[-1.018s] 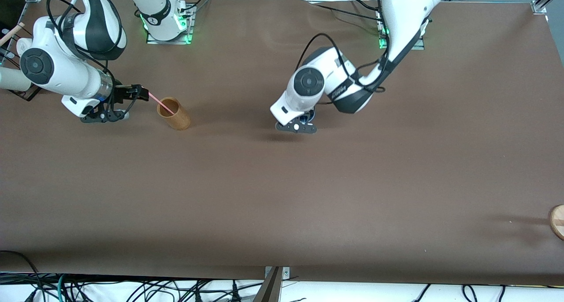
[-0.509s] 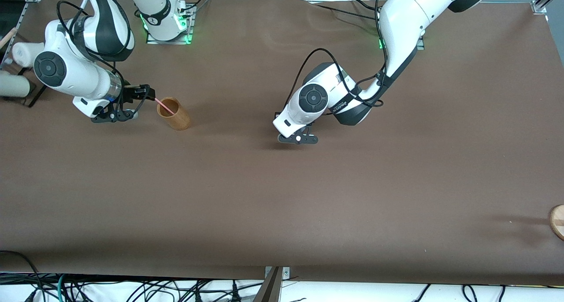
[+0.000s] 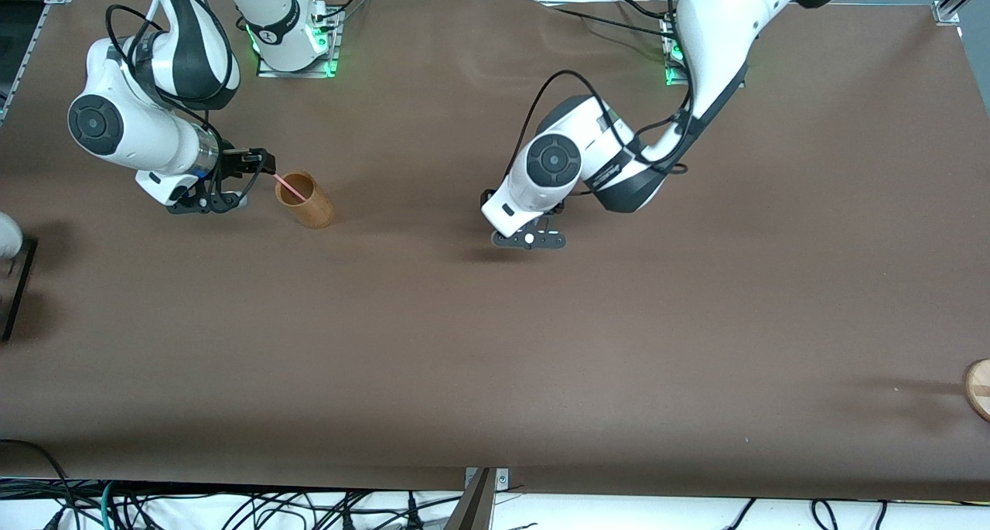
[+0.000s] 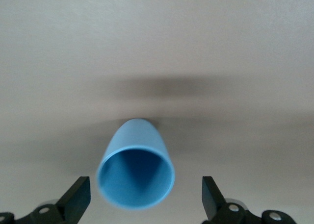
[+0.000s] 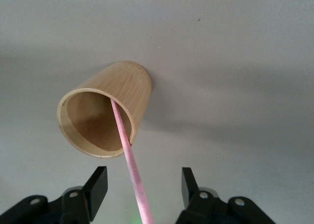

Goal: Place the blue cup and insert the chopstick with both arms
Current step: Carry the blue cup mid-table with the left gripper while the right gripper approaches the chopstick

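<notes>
The blue cup [image 4: 136,170] stands upright on the table, mouth up, in the left wrist view. My left gripper [image 4: 144,200] is open above it, its fingers [image 4: 78,199] apart from the cup on both sides. In the front view the left arm's hand [image 3: 526,232] covers the cup. The pink chopstick [image 5: 128,155] leans in a tan wooden cup [image 5: 105,109], its upper part running between the open fingers of my right gripper [image 5: 142,187] without touching them. The front view shows the right gripper [image 3: 261,163] beside the tan cup [image 3: 305,199] and the chopstick [image 3: 290,187].
A round wooden piece [image 3: 978,389] lies at the left arm's end of the table, near the front edge. A black frame [image 3: 19,282] with a white object sits at the right arm's end. Brown table mat [image 3: 495,360] spreads around.
The left hand has shifted slightly and still covers the blue cup. The right gripper has moved a little toward the tan cup. The black frame has moved nearer the front camera.
</notes>
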